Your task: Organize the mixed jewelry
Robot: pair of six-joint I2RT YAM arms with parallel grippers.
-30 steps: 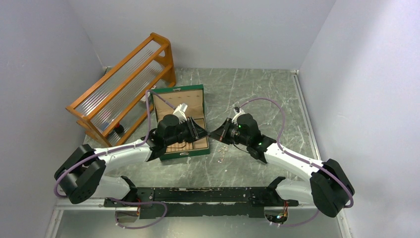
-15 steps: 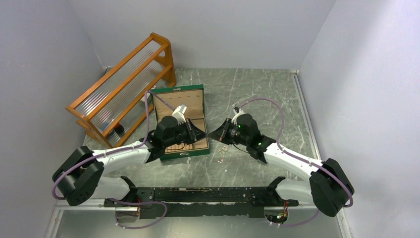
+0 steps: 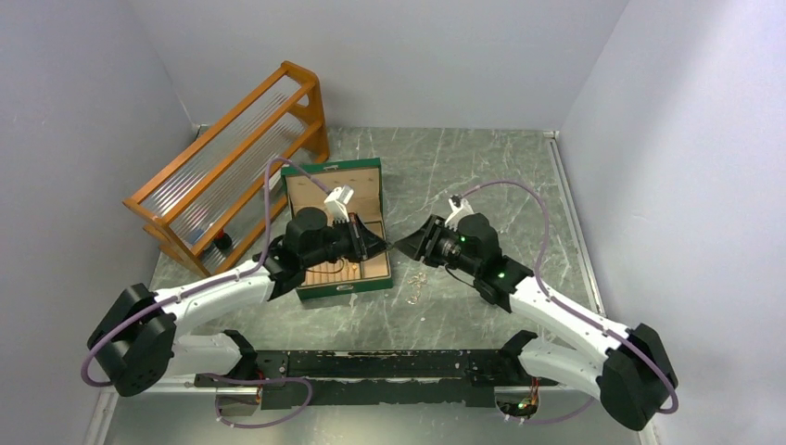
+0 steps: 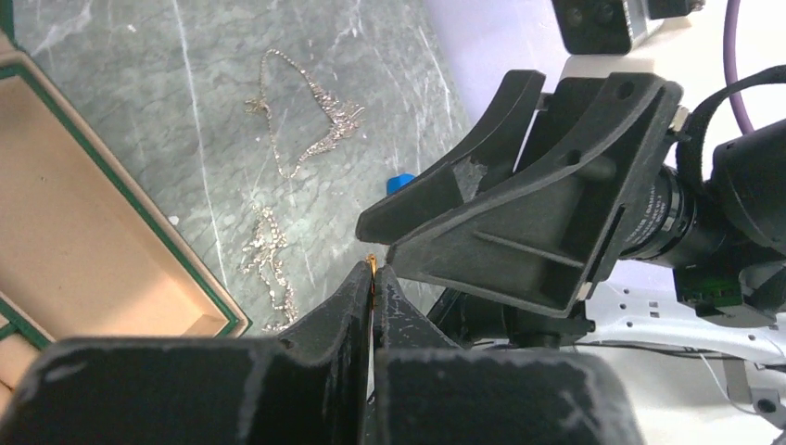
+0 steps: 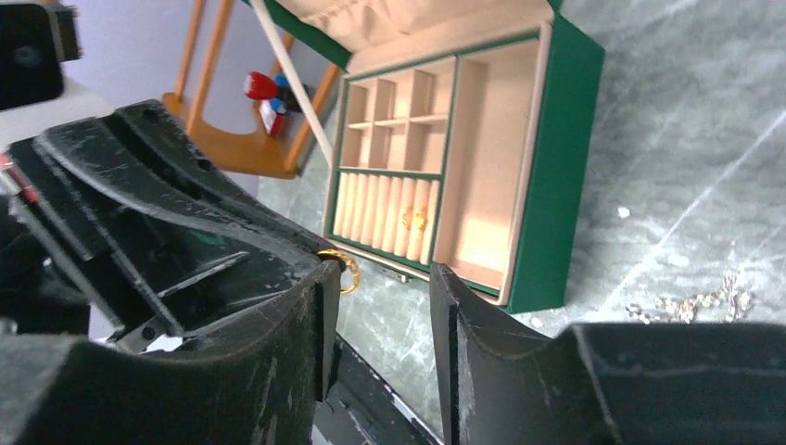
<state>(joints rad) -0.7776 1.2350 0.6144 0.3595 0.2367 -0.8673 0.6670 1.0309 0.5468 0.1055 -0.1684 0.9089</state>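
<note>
The left wrist view shows the left tool (image 4: 373, 283) pinched narrow on a small gold ring (image 4: 372, 263), with chains (image 4: 338, 116) loose on the bench (image 4: 139, 74) at 11 o'clock. The right wrist view shows the right tool (image 5: 382, 283) spread wide, and gold pieces (image 5: 412, 220) inside the green jewelry box (image 5: 556, 139).

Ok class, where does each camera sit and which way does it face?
Top external: high behind the bases, looking down on the table; both arms show.
Left wrist: on its arm, faces the right gripper and chains; own left gripper, shut, below.
Right wrist: on its arm, faces the green box; own gripper, open, below.
Both wrist views share the gold ring.
</note>
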